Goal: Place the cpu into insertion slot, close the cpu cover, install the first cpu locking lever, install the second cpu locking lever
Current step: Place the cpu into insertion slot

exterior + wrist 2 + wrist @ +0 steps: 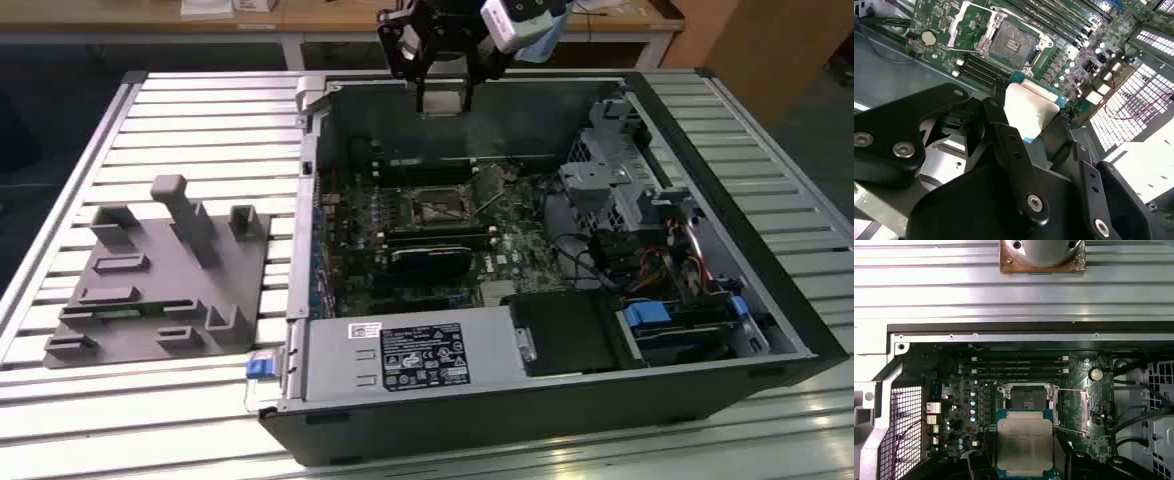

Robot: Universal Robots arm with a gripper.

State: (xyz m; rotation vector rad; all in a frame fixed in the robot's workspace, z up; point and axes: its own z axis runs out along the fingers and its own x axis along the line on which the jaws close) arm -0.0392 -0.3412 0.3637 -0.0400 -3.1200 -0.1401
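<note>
The black fingers [979,466] were closed onto two opposite edges of the cpu [1024,442], so the gripper [1024,460] had the chip clamped flat between them, its greyish metal top towards the first wrist camera. In the second wrist view the same hold showed from the other side: the gripper [1031,114] pinched the cpu [1030,106], whose green rim stood clear of the fingers [1004,135].

The chip hung above the motherboard [954,405], apart from it and just short of the insertion slot [1026,401]. The slot [1010,42] lay bare, its contact field uncovered. The cpu cover [957,20] was swung up and off to one side of the slot, and a wire lever [1070,429] angled out beside it, unlatched.

Around the slot sat a row of memory slots [1019,366] on one side and a coin cell [1096,374] near the cover's side. A perforated panel [906,415] closed off one wall, with a thin red wire in front of it.

In the exterior view the gripper [445,100] hovered high at the far edge of the open computer case [534,410], well above the insertion slot [441,207]. A black card [430,262] lay nearer the camera than the slot, a power supply [400,355] nearer again, and cables [601,260] crowded the exterior view's right. On the slatted table [80,150], at the exterior view's left, stood a grey fixture [160,270], close beside the case.
</note>
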